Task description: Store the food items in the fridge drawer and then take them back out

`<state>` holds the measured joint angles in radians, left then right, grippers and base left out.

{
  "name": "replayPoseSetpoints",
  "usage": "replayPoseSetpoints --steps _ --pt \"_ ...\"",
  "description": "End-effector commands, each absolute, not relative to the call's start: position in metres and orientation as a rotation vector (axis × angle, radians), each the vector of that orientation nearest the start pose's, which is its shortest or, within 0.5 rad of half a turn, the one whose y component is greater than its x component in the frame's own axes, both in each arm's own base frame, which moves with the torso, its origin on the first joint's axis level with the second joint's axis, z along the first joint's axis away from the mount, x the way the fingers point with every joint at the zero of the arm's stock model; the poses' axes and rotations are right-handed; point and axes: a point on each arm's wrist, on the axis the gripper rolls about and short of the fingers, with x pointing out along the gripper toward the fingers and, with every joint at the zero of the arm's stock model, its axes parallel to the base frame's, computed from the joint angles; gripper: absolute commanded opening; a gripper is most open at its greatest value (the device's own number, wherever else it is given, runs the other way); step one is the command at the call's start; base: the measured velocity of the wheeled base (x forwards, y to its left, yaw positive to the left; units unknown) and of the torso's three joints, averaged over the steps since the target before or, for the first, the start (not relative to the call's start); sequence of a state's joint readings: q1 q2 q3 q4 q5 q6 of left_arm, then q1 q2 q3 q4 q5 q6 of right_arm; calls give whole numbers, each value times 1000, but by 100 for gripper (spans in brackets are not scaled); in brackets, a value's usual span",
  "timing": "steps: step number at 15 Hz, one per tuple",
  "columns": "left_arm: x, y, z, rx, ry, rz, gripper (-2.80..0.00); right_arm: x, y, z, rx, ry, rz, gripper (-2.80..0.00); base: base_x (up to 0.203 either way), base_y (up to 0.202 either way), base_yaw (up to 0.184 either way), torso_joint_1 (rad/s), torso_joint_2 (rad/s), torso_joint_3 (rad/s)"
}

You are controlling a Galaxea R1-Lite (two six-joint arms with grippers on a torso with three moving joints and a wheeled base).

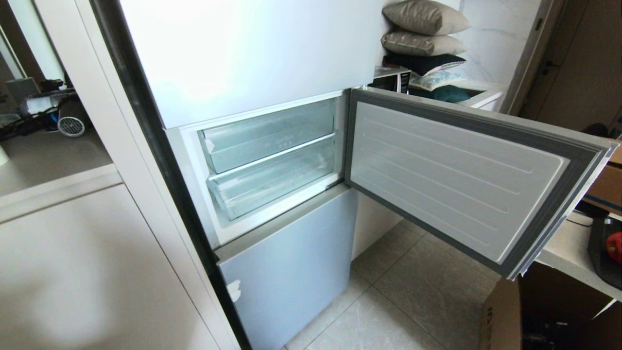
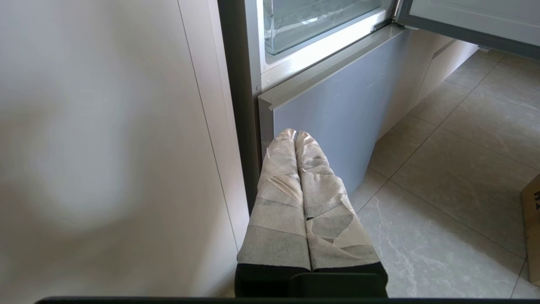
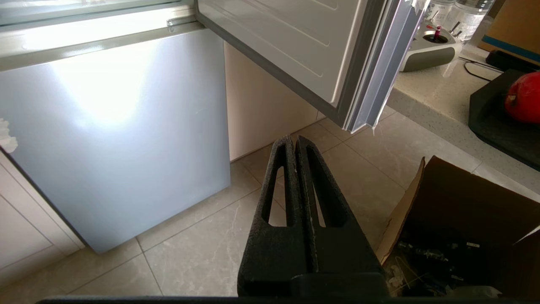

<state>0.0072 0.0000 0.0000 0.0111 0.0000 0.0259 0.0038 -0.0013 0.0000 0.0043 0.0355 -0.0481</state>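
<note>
**Both grippers idle before open fridge**

Left gripper (image 2: 295,134) and right gripper (image 3: 294,139) hang clenched, empty. The fridge drawer (image 1: 272,182) sits pushed in at ten o'clock; a red fruit (image 1: 614,247) waits on the black tray (image 1: 600,253) at three o'clock. Reaching sideways risks striking the open door (image 1: 457,180).

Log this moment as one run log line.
fridge door open | fridge drawer shut, looks empty | red fruit on counter tray | left gripper shut, empty | right gripper shut, empty
</note>
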Motion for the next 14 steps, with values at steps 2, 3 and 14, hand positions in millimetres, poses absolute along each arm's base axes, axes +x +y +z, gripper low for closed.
replayPoseSetpoints --steps 2,3,14 --pt "-23 0 74 26 14 7 -280 -23 1 75 -49 4 41 -280 0 0 0 0 0 0" --pt "-23 0 74 26 12 8 -280 -23 1 75 -49 2 41 -280 0 0 0 0 0 0" --pt "-23 0 74 26 14 7 -280 -23 1 75 -53 3 42 -280 0 0 0 0 0 0"
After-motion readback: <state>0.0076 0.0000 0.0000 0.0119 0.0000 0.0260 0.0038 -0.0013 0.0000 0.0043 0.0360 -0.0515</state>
